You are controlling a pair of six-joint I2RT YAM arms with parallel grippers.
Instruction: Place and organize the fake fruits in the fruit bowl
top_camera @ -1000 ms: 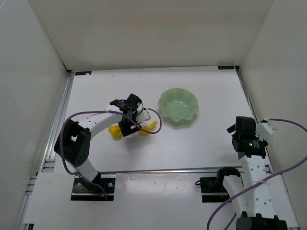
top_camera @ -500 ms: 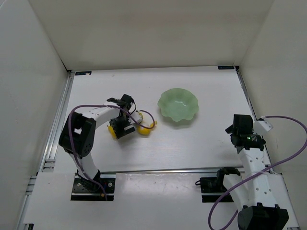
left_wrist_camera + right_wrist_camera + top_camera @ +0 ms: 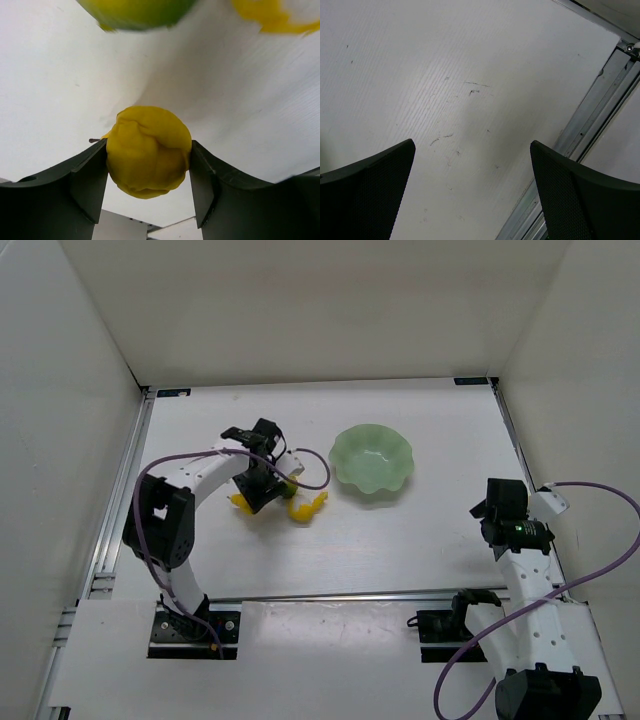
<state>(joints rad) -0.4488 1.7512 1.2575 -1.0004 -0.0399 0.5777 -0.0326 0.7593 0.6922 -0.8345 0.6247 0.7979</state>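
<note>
Left end effector (image 3: 148,167) pinches yellow pear (image 3: 147,147); stem points sideways at finger (image 3: 85,177) (long axis unclear).

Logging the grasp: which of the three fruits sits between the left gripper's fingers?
The yellow pear; both fingers touch its sides. The green round fruit and banana lie ungripped beyond.

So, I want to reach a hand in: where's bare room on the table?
Bare: between the fruit bowl and the right tool, and behind the bowl. Crowded: left of the bowl, where the left tool grips the pear.
</note>
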